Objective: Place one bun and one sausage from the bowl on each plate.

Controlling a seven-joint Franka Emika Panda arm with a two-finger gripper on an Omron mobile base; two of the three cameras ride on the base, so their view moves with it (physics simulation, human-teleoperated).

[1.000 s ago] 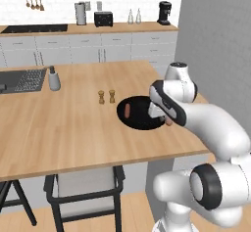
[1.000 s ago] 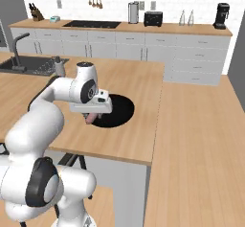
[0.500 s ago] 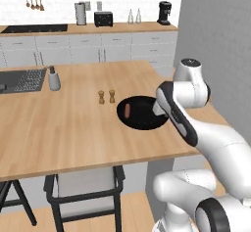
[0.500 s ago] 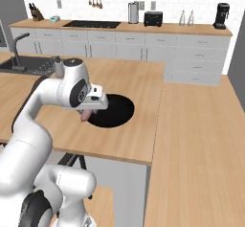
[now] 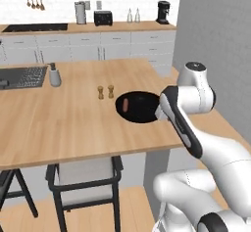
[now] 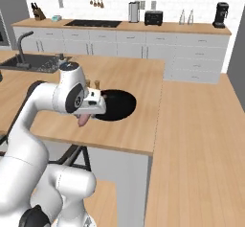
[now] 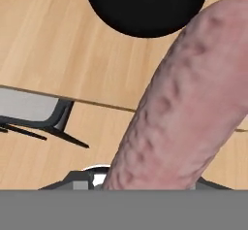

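Note:
The wide black bowl (image 5: 142, 109) (image 6: 117, 105) (image 7: 145, 6) lies on the wooden island near its front edge. One dark red sausage (image 5: 125, 104) rests at the bowl's left side. My gripper (image 6: 82, 119) hangs just off the bowl's near rim, by the island's front edge, shut on a second, pinkish sausage (image 6: 82, 120) (image 7: 189, 107). In the hand view this sausage looms large and covers the fingertips. The plates and any bun are out of view.
Two small shakers (image 5: 105, 91) stand left of the bowl. A soap dispenser (image 5: 55, 75) and a sink (image 5: 22, 77) are further left. A stool (image 5: 83, 177) is tucked under the island's front edge (image 5: 88, 152). Back counters hold appliances.
The arm has risen and folded back, and the hand with the sausage has drifted from over the bowl's rim toward the island's front edge.

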